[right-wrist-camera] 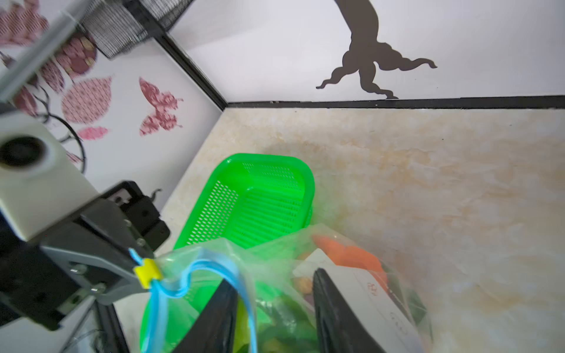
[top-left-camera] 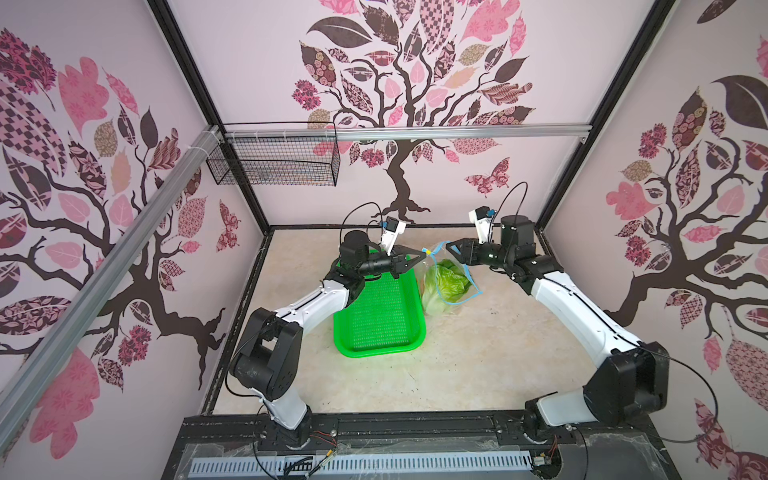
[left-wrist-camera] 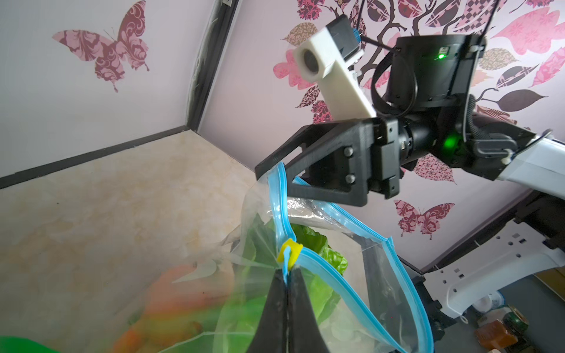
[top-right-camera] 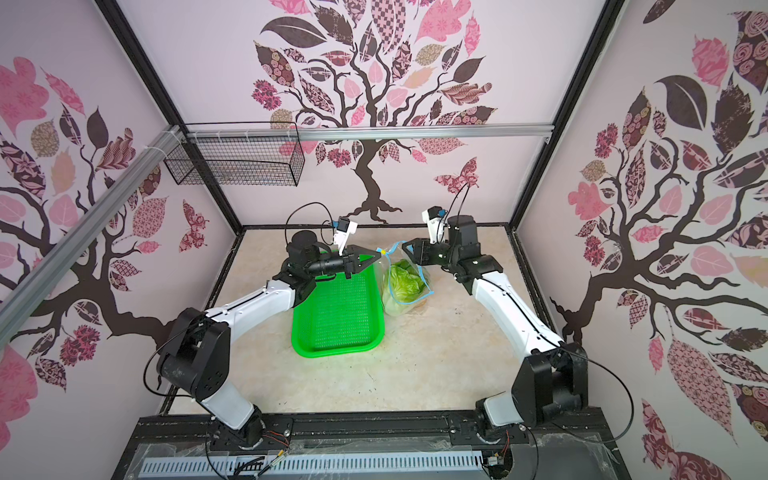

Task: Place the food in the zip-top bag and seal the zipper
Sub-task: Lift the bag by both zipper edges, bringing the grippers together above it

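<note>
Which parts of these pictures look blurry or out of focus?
Left wrist view: the orange food is smeared and soft, while the yellow tab is sharp. Right wrist view: the other arm's camera housing is blurred. Both top views: evenly lit and sharp.

Zip-top bag [top-left-camera: 449, 286] clear crinkly glossy plastic; basket [top-left-camera: 380, 316] green perforated plastic; tabletop [top-left-camera: 478, 365] smooth marbled.

In the left wrist view we are losing the left gripper [left-wrist-camera: 287, 272] past the bottom edge. Its closed fingers are swallowing the end of the zipper [left-wrist-camera: 276, 198], and the carrot [left-wrist-camera: 183, 292] is blurring through the zip-top bag [left-wrist-camera: 379, 275]. In both top views the cabbage [top-left-camera: 446, 282] is covering the bag's other contents, and the left arm [top-left-camera: 316, 299] is hiding the far end of the green mesh basket [top-left-camera: 382, 324].
</note>
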### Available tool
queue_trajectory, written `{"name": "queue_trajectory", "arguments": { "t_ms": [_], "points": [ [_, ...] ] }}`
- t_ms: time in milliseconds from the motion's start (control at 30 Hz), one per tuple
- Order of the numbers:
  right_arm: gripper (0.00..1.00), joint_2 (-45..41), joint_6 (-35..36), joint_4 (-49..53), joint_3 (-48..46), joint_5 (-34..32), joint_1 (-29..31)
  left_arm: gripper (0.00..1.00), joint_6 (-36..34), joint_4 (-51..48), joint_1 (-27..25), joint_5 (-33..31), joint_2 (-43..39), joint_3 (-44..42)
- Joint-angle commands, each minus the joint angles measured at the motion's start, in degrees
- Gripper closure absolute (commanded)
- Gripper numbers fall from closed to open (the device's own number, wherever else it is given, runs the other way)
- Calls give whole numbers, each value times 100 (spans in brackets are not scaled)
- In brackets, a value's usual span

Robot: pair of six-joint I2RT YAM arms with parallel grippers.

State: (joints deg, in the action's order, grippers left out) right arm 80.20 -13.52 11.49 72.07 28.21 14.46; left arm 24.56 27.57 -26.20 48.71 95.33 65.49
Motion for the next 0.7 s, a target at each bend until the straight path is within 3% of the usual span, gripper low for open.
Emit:
{"name": "queue_trajectory", "arguments": {
  "t_ms": [0,133,267,400,500,667],
  "points": [
    [47,-489,372,109,301,-123,4,100,-395,-255,3,-208,-208,-105],
    [43,-565,669,241,546,173,121,100,-535,-454,-29,-318,-209,-104],
    [40,-494,1609,400,646,42,740,100,-544,-463,-87,-327,-195,-114],
    [39,-313,2255,278,548,578,901,100,-606,-521,-94,-361,-223,-134],
    [43,-185,2605,165,518,720,905,100,-718,-651,-89,-412,-260,-133],
    [60,67,3136,176,480,732,909,100,-751,-673,-105,-432,-300,-141]
  ]
}}
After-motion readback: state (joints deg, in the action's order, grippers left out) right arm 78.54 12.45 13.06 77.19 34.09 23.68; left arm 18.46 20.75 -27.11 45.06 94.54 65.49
